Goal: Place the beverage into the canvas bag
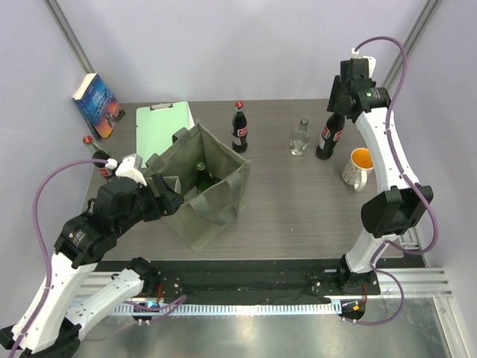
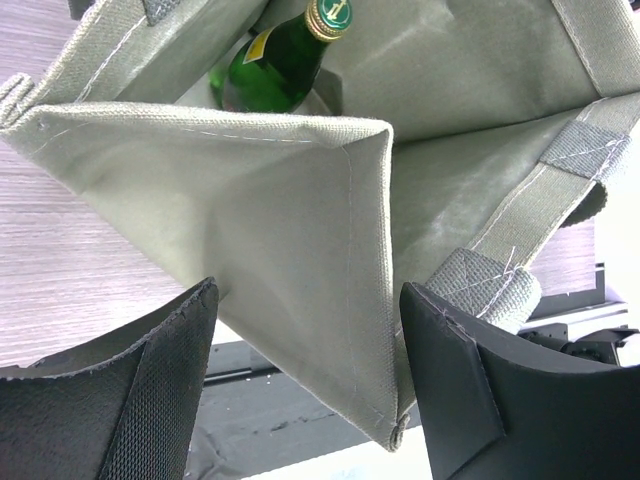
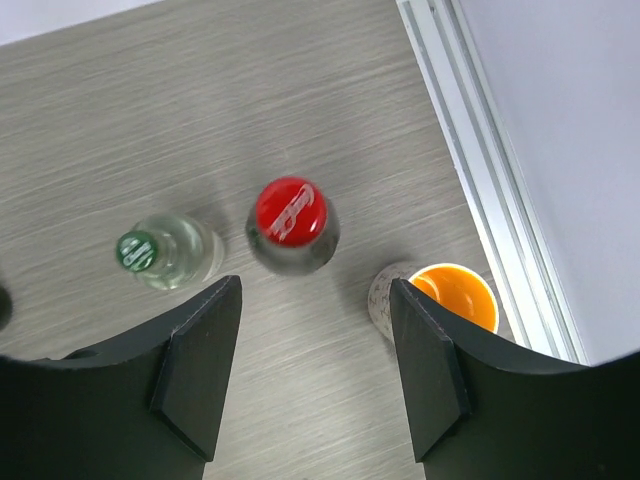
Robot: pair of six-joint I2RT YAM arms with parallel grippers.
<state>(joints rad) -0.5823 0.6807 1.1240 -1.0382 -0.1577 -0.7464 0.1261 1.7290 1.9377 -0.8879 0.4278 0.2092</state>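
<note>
The canvas bag (image 1: 205,190) stands left of centre on the desk (image 1: 298,209), with one green glass bottle (image 2: 275,65) upright inside. The left gripper (image 2: 308,300), jaws spread, straddles the bag's near corner, probably to steady it. The right gripper (image 3: 313,290), also spread and empty, hovers over the red-capped cola bottle (image 3: 292,225) at far right, well apart from the bag and just beside an orange-lined mug (image 3: 450,295).

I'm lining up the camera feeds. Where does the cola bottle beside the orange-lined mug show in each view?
Top external: the cola bottle stands upper right of centre, its cap hidden under the right gripper.
Left wrist: not in it.
Right wrist: the cola bottle is near the centre, seen from above with its red cap up, beyond the open jaws.
Shared landmark: the orange-lined mug, to its right in both views.
</note>
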